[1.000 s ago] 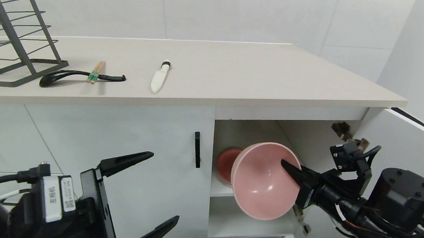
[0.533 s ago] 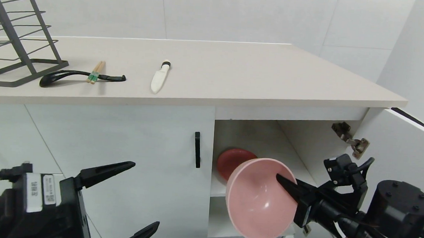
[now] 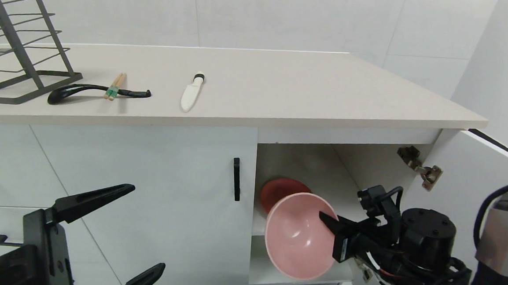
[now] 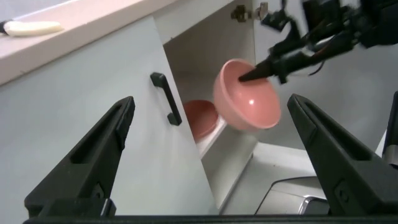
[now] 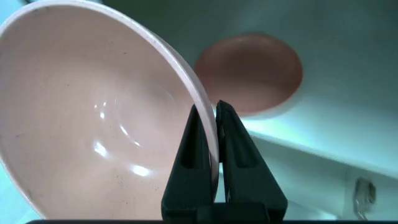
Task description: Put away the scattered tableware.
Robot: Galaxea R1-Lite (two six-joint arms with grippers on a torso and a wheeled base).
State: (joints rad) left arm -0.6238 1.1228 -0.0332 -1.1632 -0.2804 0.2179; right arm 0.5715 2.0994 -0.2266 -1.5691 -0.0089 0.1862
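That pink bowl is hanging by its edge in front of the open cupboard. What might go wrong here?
1. The right gripper pinches only the thin rim of the pink bowl, which is tipped on its side; it might slip and drop.
2. The bowl's lower part hangs in front of the shelf edge, so pushing it inward could bump the shelf.
3. The red dish sits on that shelf just behind; the bowl could knock it.

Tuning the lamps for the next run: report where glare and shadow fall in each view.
Head view: a faint glint inside the pink bowl, the cupboard interior shaded, a soft shadow beside the black spoon. Left wrist view: one small glint in the bowl. Right wrist view: several bright glints across the bowl, the red plate in dimmer light.
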